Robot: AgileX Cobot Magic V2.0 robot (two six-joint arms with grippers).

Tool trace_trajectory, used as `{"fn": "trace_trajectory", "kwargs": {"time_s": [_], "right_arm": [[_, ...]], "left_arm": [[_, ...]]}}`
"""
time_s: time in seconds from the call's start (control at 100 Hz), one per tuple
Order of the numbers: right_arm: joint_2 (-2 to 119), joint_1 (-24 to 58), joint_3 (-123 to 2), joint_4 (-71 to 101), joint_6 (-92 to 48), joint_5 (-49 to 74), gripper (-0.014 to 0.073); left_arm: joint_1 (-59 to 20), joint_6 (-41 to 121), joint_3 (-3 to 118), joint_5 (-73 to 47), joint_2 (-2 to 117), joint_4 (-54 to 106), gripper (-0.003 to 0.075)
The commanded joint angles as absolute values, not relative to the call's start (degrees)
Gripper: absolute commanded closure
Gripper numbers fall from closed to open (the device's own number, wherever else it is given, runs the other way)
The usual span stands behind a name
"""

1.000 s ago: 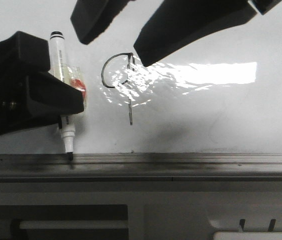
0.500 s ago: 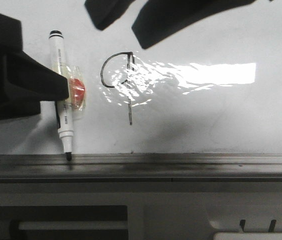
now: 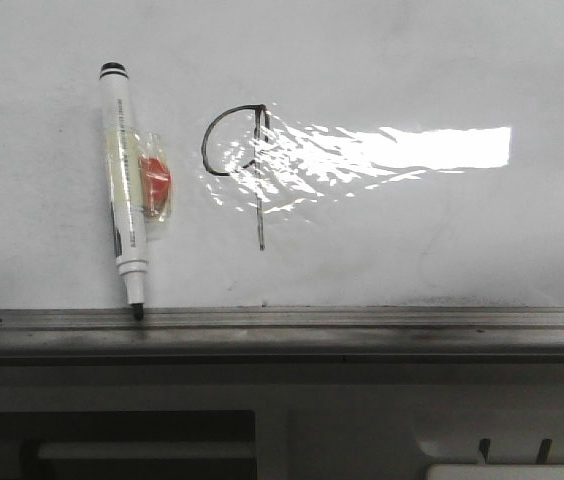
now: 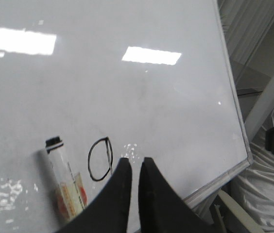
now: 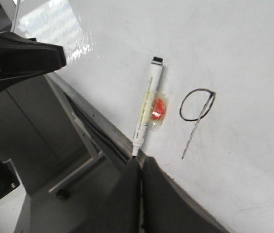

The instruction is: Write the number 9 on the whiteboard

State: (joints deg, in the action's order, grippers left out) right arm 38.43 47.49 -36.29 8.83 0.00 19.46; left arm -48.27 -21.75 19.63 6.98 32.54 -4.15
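Number 9 (image 3: 237,160) sits on the whiteboard (image 3: 442,70), loop closed and stem going down w/ a thin line, so the writing looks done. Front view: the marker (image 3: 124,190) lies just beside it, tip touching the rail (image 3: 362,320), prob. parked there so it cannot roll; no gripper is visible. Left wrist view: left gripper (image 4: 131,165) hangs apart from the board, fingers nearly together, holding nothing. Right wrist view: right gripper (image 5: 139,167) is also closed on nothing, away from the rail and the marker tip.
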Motion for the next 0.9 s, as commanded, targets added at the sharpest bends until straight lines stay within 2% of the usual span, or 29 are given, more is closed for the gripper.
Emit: {"fn": "trace_trajectory", "kwargs": {"time_s": [0.0,0.13,0.38,0.89], "right_arm": [[32.46,47.58,-32.39,5.64,-0.36,9.67,0.0662],[24.09,47.58,-23.57,3.58,-0.36,2.71,0.0662],[12.92,47.58,-15.39,3.07,-0.46,2.18,0.0663],[11.81,47.58,-13.94,3.07,-0.46,2.23,0.0663]], "left_arm": [[-48.25,-21.81,20.25,9.91,28.12,-9.77,0.074],[-48.25,-21.81,15.52,9.47,20.5,-12.97,0.074],[-48.25,-21.95,7.47,8.39,11.24,-12.86,0.074],[-48.25,-21.95,4.28,8.07,11.1,-12.86,0.074]]}}
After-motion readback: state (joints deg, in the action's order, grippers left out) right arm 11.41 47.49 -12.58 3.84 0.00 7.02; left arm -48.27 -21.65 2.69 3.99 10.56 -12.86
